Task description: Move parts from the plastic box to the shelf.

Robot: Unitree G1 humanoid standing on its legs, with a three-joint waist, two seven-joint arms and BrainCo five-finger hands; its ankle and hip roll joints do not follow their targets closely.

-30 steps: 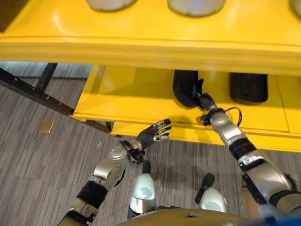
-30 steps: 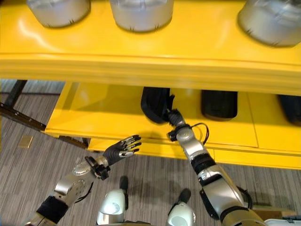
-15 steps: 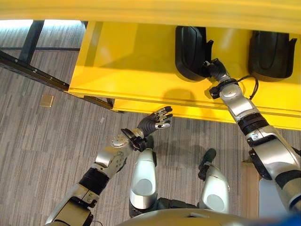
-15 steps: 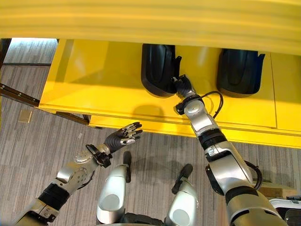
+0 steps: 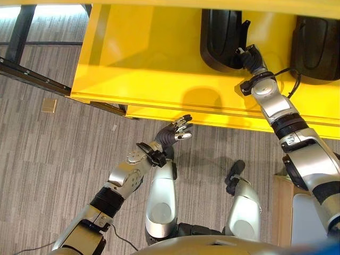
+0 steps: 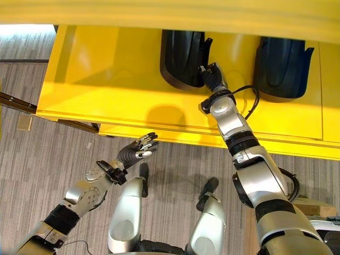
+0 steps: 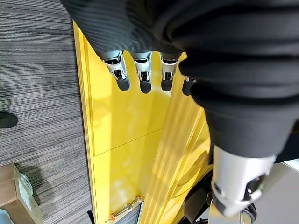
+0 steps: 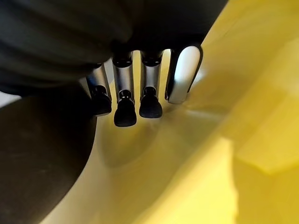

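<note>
Reaching deep onto the yellow shelf (image 5: 149, 69), the right robot hand (image 5: 249, 56) holds the near edge of a black part (image 5: 222, 32) that now sits on the shelf board. In its own wrist view the fingers (image 8: 126, 100) hang fairly straight and side by side, the dark bulk of the part just beside them, yet I read the hand as closed, still gripping. A second black part (image 5: 317, 48) lies on the same board, well apart to the right.

Compared with a second ago, the whole view has tipped downward: the upper shelf with its grey cylinders has slid out of sight, which is the head moving, not the goods. The part itself looks a little farther back on the board, with the right arm stretched further after it.

The left robot hand (image 5: 178, 133) floats idle below the shelf's front lip, fingers (image 7: 142, 70) spread and empty, much as it was.

To my eye this part is almost delivered; the next fetch from the plastic box would follow.
</note>
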